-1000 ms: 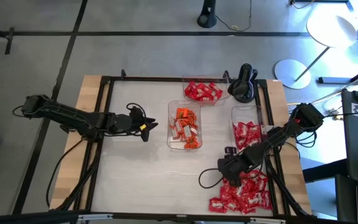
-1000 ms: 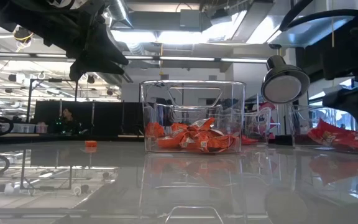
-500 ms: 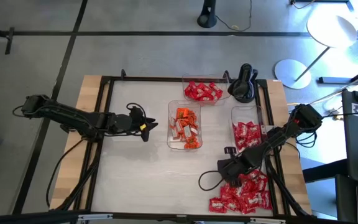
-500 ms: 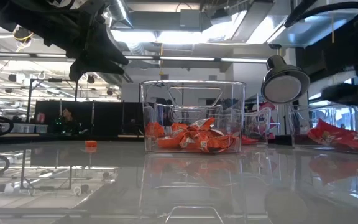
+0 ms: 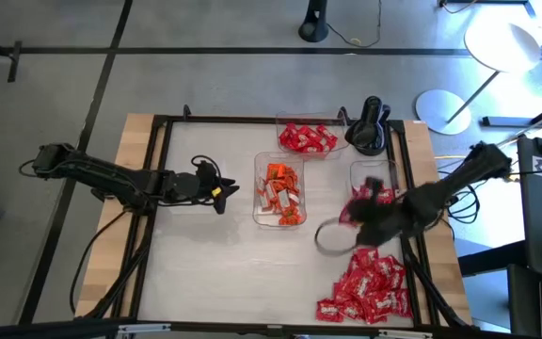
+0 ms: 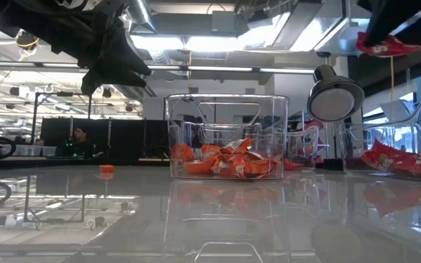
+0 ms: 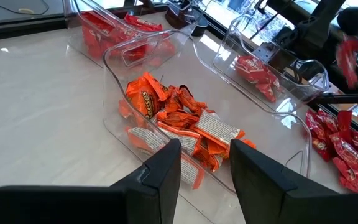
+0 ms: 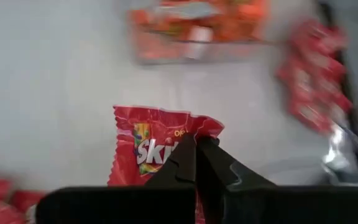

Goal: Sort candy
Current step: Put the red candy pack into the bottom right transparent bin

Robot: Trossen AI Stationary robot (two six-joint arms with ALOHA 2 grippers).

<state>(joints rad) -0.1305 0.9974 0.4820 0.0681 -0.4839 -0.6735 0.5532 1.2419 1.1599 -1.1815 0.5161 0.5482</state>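
Note:
A loose heap of red candy lies at the table's near right. Three clear trays stand on the table: one at the far side with red candy, one in the middle with orange candy, and one on the right with red-and-white candy. My right gripper hangs high above the table between the heap and the right tray, shut on one red packet. That packet also shows high up in the low view. My left gripper hovers open to the left of the middle tray, nothing between its fingers. My right gripper pinches the red packet between its two shut fingers at one edge near a corner. The fingers slant down from above. The packet is lifted clear of the table and hangs below the fingertips, its printed face toward the wrist camera.
A black stand rises at the far right between the far tray and the right tray. A black frame runs around the white table top. Bare table lies between the left arm and the heap.
My right gripper has risen from the heap of red candy, carrying one red packet up with it. It has also gone toward the table's far edge and tipped to point less steeply downward. The left arm has kept still.

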